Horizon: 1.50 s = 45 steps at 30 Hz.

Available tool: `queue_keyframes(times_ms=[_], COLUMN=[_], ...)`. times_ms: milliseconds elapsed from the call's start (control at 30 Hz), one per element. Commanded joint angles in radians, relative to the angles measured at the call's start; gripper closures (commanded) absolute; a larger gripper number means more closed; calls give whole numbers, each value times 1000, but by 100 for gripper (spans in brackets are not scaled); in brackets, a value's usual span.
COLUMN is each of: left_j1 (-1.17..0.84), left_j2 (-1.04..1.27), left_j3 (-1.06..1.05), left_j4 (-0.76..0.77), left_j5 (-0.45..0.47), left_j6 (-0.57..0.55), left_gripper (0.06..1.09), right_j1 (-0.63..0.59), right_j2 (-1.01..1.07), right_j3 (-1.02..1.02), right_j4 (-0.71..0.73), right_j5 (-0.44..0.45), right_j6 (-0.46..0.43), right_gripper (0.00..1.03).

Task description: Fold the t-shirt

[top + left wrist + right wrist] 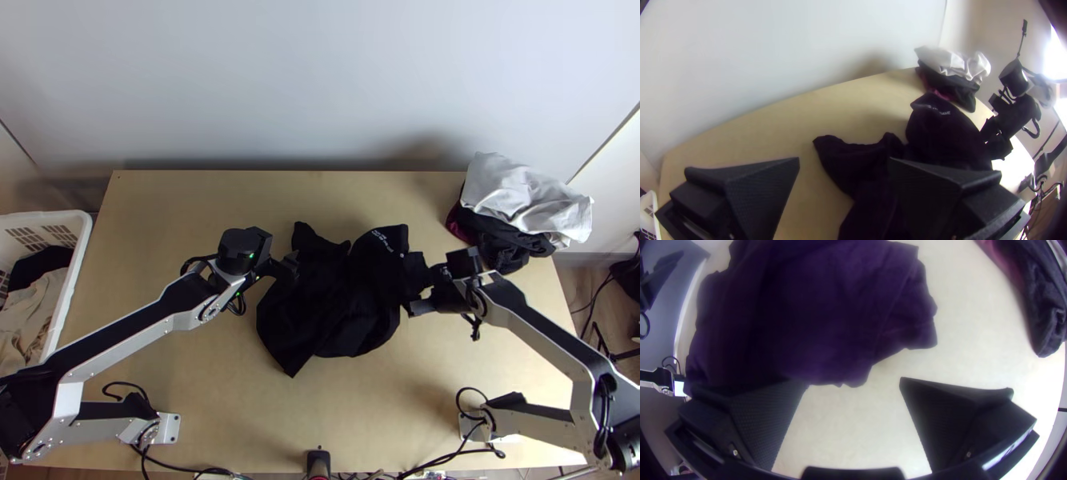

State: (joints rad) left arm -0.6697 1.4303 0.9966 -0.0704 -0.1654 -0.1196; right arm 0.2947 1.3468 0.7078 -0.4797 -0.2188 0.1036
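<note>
Black t-shirt (pixel 328 316) bunched mid-surface (pixel 280 416), between left and right edges, white print on its part toward the far right corner. Left tool (pixel 291 269) at the shirt's left side, fingers wide apart; right tool (pixel 424 290) at its right side, fingers also apart, can't tell if touching cloth. Garment pile (pixel 520 196) at far right corner, white piece on top. White basket (pixel 78 240) beside left edge, clothes inside.

Silver arms (pixel 550 357), black joints (pixel 16 420)
Above the table (pixel 240 400) ran screw-dotted links (pixel 124 350), black cables (pixel 475 328) and, on the left wrist (pixel 236 242), green lights (pixel 251 256).
</note>
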Motion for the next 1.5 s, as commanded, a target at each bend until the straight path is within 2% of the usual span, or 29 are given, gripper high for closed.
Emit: queue_keyframes(times_ms=[0,67,300,333,367,533,767,967,1067,1200,1467], left_j1=[12,12,13,16,18,27,27,18,-42,-131,-134], left_j2=[2,5,15,15,16,25,22,-4,-41,-85,-105], left_j3=[-6,-9,-7,-7,-7,-7,-1,-32,-47,-67,-55], left_j4=[6,18,29,30,30,32,32,18,-45,-69,-97], left_j5=[-10,-13,-20,-20,-20,-20,-22,-20,-5,1,30], left_j6=[6,9,9,9,8,9,14,11,5,0,3], left_gripper=[12,12,12,13,12,13,12,13,13,13,13], right_j1=[14,3,-9,-11,-11,-12,-45,-35,-31,-2,86], right_j2=[92,110,141,141,141,137,32,-92,-94,-110,-92], right_j3=[79,108,121,117,113,107,170,343,446,542,877], right_j4=[6,9,85,90,98,99,69,-62,-123,-128,-135], right_j5=[-24,-24,-13,-8,-5,6,65,118,136,199,322], right_j6=[31,44,28,24,4,-16,-48,-93,-91,-93,-87], right_gripper=[5,8,52,65,86,86,87,89,89,89,89])
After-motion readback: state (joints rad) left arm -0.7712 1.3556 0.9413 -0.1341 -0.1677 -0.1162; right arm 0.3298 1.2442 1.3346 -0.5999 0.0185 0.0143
